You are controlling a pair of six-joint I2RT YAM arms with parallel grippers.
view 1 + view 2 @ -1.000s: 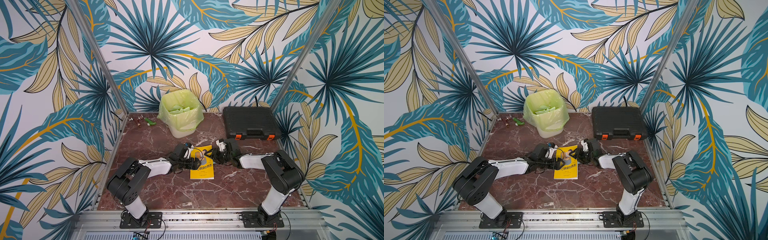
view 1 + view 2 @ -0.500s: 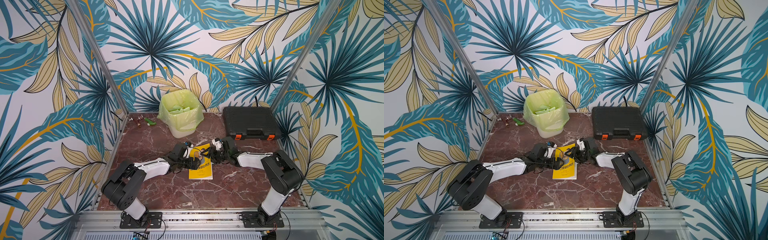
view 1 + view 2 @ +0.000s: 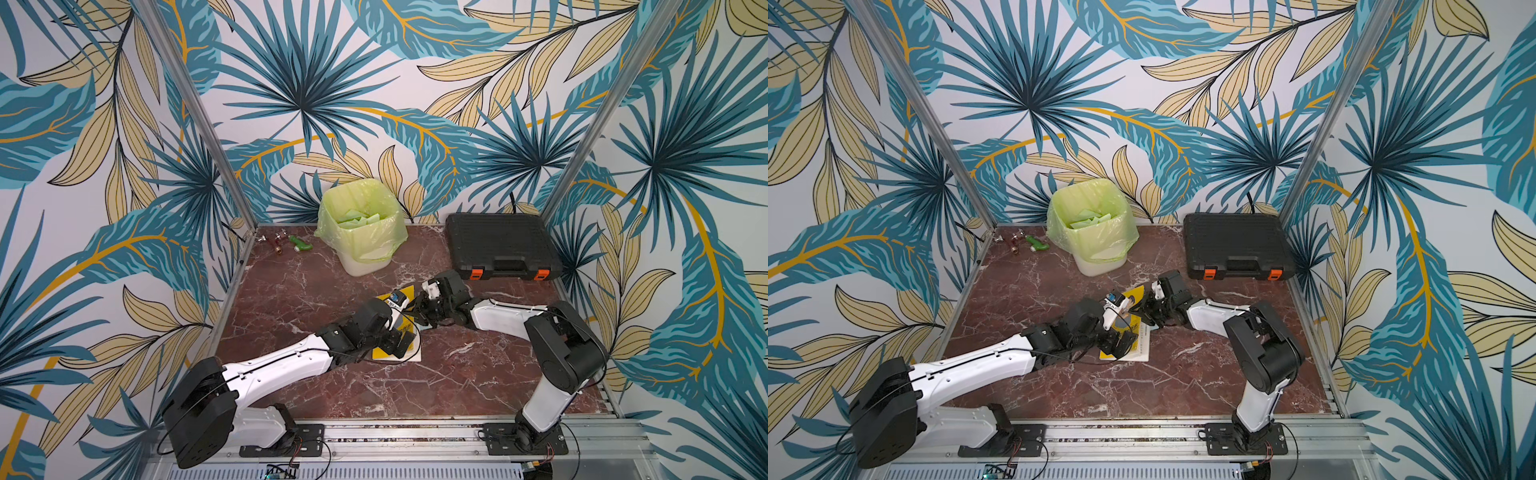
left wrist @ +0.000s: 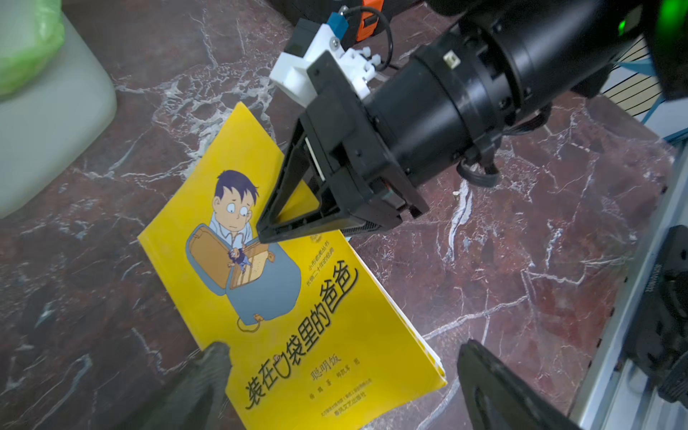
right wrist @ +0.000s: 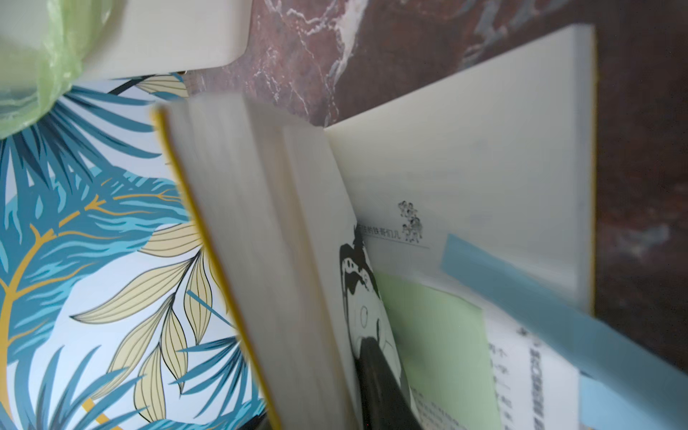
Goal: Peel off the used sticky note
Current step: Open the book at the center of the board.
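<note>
A red-brown marble counter carries a yellow paperback book near its middle. The left fingers stand wide apart, straddling one short end of the book and gripping nothing. The right fingers are closed on the book's raised cover and pages, with one finger tucked inside. A pale green square sticky note is stuck to the exposed page, just beside that finger.

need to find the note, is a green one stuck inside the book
Yes, the right wrist view shows a green note on an inner page of the book.
</note>
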